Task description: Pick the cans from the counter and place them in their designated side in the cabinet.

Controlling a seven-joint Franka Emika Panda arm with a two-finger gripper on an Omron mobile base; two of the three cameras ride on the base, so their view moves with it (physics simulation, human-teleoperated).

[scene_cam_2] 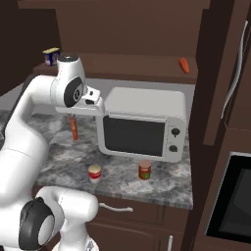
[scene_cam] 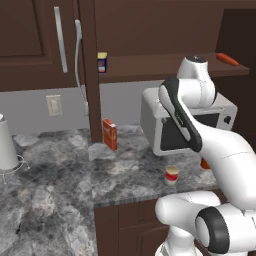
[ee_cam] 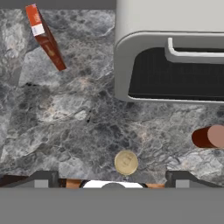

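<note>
Two cans stand on the grey marbled counter [scene_cam: 60, 175] in front of the microwave. One can is whitish with a red band [scene_cam: 171, 175] [scene_cam_2: 94, 173]; the hand view looks down on its round top [ee_cam: 126, 162]. The orange-red can [scene_cam_2: 144, 170] [ee_cam: 210, 136] stands to its right, mostly hidden behind my arm in the left base view. My gripper [ee_cam: 113, 181] hangs high above the counter near the microwave's left top corner, open, fingertips [ee_cam: 46, 178] wide apart with nothing between them. The cabinet shelf [scene_cam: 150, 67] runs above.
A white microwave [scene_cam_2: 142, 125] sits at the back of the counter. A flat orange-red box [scene_cam: 110, 134] leans by the cabinet post. On the shelf are a blue-and-yellow container [scene_cam: 102, 62] and an orange item [scene_cam_2: 183, 64]. A white appliance [scene_cam: 5, 145] stands far left.
</note>
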